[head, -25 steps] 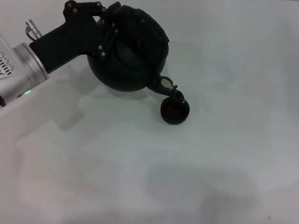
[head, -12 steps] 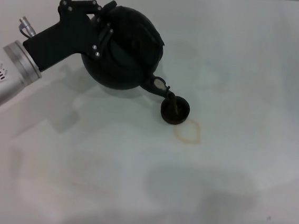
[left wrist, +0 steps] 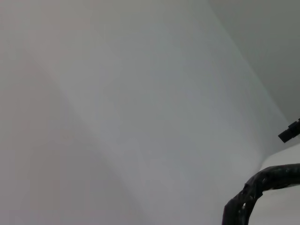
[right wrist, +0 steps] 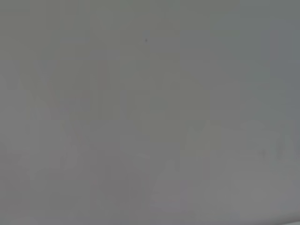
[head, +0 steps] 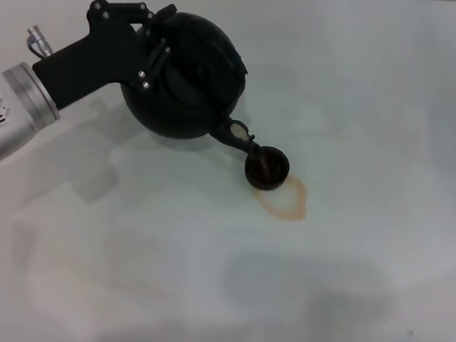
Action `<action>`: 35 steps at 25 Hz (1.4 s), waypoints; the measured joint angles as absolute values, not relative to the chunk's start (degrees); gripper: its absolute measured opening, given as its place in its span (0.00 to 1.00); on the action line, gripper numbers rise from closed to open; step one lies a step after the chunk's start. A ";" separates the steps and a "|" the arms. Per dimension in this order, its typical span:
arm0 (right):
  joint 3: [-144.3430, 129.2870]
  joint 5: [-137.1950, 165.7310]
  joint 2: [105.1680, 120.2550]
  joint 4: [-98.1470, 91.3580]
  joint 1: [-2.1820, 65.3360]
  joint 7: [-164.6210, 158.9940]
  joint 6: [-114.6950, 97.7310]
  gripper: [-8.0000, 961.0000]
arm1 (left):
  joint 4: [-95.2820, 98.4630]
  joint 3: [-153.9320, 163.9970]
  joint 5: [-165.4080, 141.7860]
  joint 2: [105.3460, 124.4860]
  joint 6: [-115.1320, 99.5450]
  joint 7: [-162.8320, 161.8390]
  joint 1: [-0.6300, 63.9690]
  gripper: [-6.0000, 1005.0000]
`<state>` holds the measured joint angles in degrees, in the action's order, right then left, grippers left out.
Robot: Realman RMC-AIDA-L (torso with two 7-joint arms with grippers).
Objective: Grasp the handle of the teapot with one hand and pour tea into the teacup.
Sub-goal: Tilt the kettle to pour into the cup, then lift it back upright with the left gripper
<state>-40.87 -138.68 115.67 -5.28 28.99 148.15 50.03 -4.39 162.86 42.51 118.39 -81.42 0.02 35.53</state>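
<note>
Upper left, the left gripper [head: 152,38], jaws clamped on the handle [left wrist: 253,190], tips the teapot [head: 190,78] — pouring underway; tea puddles beside the teacup [head: 265,167].

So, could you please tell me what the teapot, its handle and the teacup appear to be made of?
The teapot looks like matte black cast iron or dark stoneware: dull, with no sharp glints. The handle shows a rough, knobbly surface, perhaps wrapped or textured metal. The teacup seems to be dark glazed ceramic with a faint sheen, though I cannot be sure.
</note>
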 joint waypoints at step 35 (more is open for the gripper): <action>-40.87 -138.68 115.49 -5.45 29.87 147.39 49.78 0.88 | -2.83 162.24 43.34 119.00 -81.19 0.00 33.04 0.12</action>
<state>-40.87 -138.68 115.49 -5.45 29.87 147.39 49.78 -2.83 162.24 43.34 119.00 -81.19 0.00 33.04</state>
